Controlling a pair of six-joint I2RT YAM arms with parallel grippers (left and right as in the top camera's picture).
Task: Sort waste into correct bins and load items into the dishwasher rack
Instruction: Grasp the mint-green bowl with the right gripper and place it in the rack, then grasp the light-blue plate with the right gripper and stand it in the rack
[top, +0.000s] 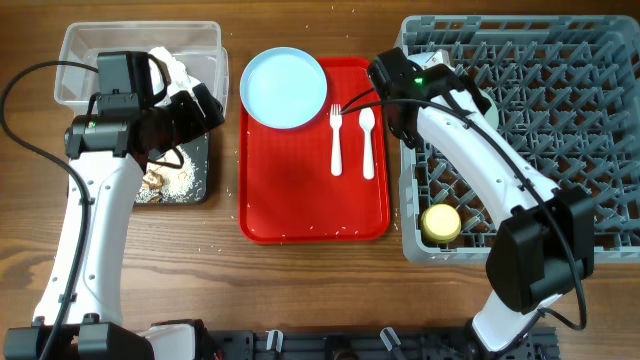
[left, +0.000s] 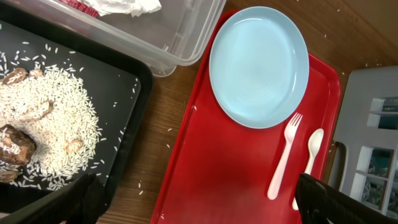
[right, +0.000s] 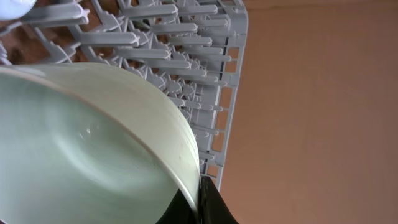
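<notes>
My right gripper (right: 203, 198) is shut on the rim of the mint-green bowl (right: 81, 155) and holds it over the grey dishwasher rack (top: 570, 70), at its far left part. A sliver of the bowl (top: 487, 106) shows beside the arm. A yellow cup (top: 441, 222) stands in the rack. My left gripper (left: 199, 211) is open and empty above the gap between the black tray (left: 118, 81) and the red serving tray. The pale blue plate (top: 284, 88), white fork (top: 336, 140) and spoon (top: 367, 143) lie on that tray. The small blue bowl is not clearly seen.
The black tray holds rice and brown scraps (left: 18, 140). The clear tub (top: 90, 50) behind it holds the white napkin (left: 127, 6) and red wrapper (left: 81, 5). The red serving tray (top: 300, 200) lies between the bins and the rack. Rice grains dot the wood.
</notes>
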